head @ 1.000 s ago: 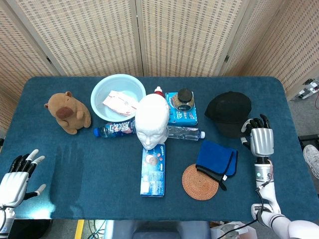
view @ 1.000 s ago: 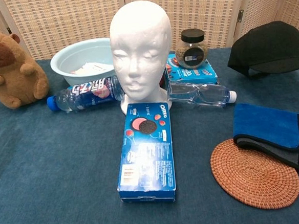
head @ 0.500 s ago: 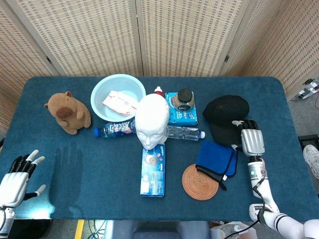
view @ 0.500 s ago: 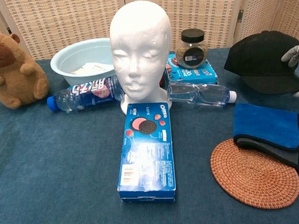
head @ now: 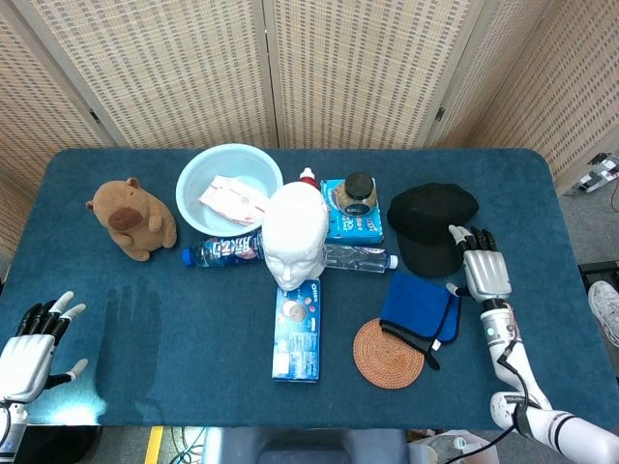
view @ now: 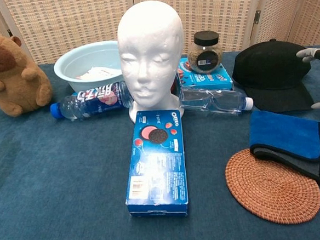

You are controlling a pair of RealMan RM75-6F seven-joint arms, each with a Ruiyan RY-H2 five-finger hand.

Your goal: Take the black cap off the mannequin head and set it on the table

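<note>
The white mannequin head stands bare at the table's middle. The black cap lies on the blue table to the head's right, brim toward the front. My right hand lies just right of the cap with fingers spread, and its fingertips touch the cap's right side; it holds nothing. At the front left corner my left hand hovers above the table, open and empty. The chest view does not show the left hand.
A blue cloth and a round woven coaster lie in front of the cap. An Oreo box, two lying bottles, a jar on a blue box, a basin and a plush capybara surround the head.
The right hand has moved left and forward against the cap, and the cap has slid left toward the jar. The left hand has stayed still.
</note>
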